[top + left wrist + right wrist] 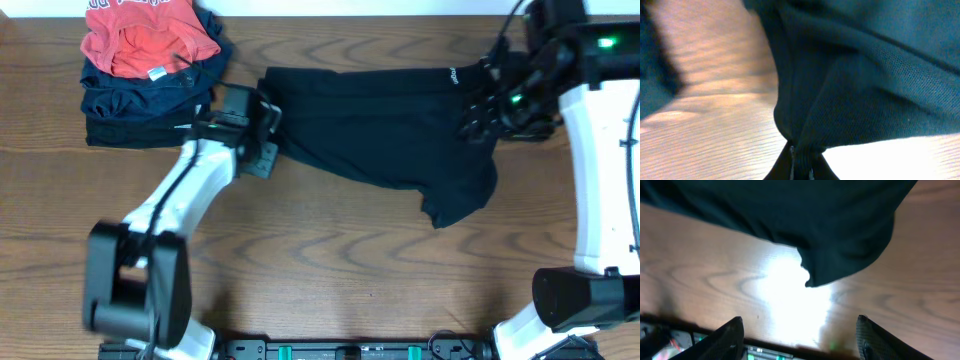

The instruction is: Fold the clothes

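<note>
The black shirt (385, 125) lies spread across the upper middle of the table, with small white lettering near its top right edge. My left gripper (262, 128) is shut on the shirt's left edge; in the left wrist view the fabric (860, 75) bunches into the closed jaws (801, 155). My right gripper (478, 118) is at the shirt's right side, raised above the table. In the right wrist view its fingers (800, 335) are wide apart and empty, and a hanging corner of the shirt (840, 240) shows above them.
A stack of dark navy folded garments (140, 105) with a red-orange shirt (145, 35) on top stands at the back left, close to my left gripper. Bare wooden table (330, 260) lies in front of the shirt.
</note>
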Motion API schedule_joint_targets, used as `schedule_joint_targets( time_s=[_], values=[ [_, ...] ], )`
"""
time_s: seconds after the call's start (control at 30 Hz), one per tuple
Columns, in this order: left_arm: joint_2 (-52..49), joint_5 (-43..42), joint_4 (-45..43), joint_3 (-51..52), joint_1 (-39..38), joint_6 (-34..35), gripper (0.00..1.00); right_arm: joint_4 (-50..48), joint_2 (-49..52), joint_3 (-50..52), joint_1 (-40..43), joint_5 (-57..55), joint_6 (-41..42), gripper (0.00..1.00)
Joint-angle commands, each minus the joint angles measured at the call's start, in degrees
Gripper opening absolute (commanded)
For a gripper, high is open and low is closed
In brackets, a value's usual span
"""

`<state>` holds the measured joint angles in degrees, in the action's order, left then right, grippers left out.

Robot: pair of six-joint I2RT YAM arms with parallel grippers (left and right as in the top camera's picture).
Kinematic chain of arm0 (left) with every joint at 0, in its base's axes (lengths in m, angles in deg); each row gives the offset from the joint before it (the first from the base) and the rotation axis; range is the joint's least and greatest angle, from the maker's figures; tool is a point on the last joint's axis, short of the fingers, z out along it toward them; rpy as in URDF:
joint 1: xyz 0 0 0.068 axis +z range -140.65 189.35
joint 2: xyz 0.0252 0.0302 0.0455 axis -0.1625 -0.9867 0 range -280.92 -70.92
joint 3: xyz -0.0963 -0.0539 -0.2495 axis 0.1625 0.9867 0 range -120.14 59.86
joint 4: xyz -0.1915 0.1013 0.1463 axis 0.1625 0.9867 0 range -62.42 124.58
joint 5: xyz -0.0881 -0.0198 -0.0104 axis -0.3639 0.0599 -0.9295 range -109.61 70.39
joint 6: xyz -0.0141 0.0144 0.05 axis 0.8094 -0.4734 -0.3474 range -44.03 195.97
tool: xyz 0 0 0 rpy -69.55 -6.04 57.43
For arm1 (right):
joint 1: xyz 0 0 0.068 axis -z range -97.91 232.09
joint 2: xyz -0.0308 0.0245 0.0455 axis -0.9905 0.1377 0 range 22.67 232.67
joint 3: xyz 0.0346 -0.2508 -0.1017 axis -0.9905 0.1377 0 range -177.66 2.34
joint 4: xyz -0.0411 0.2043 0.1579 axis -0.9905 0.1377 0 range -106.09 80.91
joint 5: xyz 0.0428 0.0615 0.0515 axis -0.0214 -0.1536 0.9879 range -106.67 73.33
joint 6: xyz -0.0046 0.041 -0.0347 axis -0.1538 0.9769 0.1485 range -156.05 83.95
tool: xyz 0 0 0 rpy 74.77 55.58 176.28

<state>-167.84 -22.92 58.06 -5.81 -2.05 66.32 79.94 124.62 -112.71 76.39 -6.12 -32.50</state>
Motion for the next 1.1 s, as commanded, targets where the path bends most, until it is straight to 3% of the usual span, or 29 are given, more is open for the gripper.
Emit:
schedule_joint_targets(
  time_s=[0.0,0.37,0.5,0.97,1.07],
  values=[
    [2.95,1.44,0.11,-1.18,2.03,4.33,0.06,-1.53,0.15,6.25,-2.62,-1.33,2.95,0.69],
    [3.32,1.42,-0.7,-1.16,3.02,4.42,0.06,-17.81,0.15,31.74,-10.32,-1.42,8.17,0.57],
    [3.32,1.42,-1.16,-1.16,3.02,4.42,0.06,-23.52,0.15,39.23,-12.72,-1.81,9.29,0.61],
    [3.32,1.42,-0.55,-1.16,3.02,4.42,0.06,-36.68,0.15,53.24,-21.64,-16.24,22.4,0.58],
    [3.32,1.42,-0.52,-1.16,3.02,4.42,0.06,-40.68,0.15,55.63,-21.68,-18.36,25.24,0.52]
  ],
)
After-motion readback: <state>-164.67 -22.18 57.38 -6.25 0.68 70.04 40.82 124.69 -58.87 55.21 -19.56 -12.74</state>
